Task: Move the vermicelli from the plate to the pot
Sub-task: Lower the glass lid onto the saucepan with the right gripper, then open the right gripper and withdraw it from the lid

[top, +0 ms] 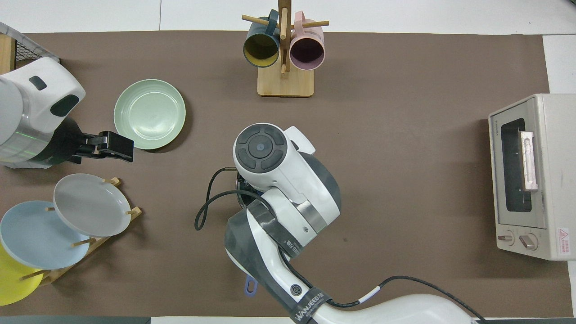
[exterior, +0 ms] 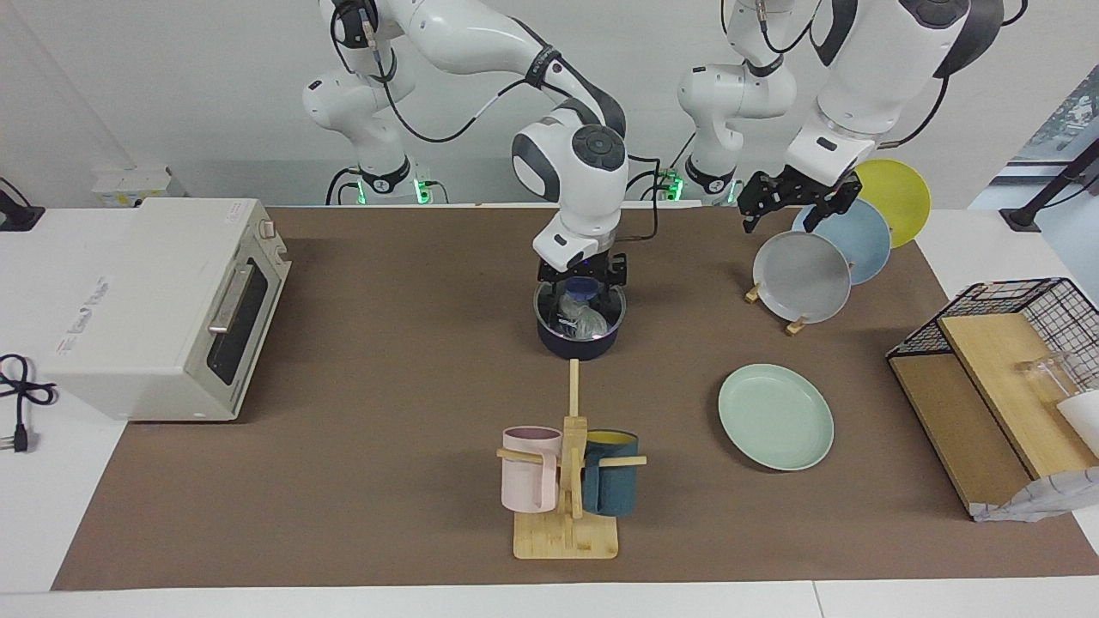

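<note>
The dark navy pot (exterior: 577,339) stands mid-table, nearer to the robots than the mug rack. The whitish vermicelli (exterior: 582,320) lies inside it. My right gripper (exterior: 582,290) hangs just above the pot's rim, open and holding nothing. In the overhead view the right arm hides the pot; only the tip of its blue-purple handle (top: 249,286) shows. The mint-green plate (exterior: 775,417) (top: 149,113) lies bare toward the left arm's end. My left gripper (exterior: 794,204) (top: 116,147) waits open over the plate rack.
A plate rack (exterior: 798,324) holds a grey plate (exterior: 803,276), a light-blue plate and a yellow plate. A wooden mug rack (exterior: 567,536) carries a pink and a teal mug. A toaster oven (exterior: 163,305) stands at the right arm's end, a wire basket (exterior: 1030,300) with boards at the left arm's end.
</note>
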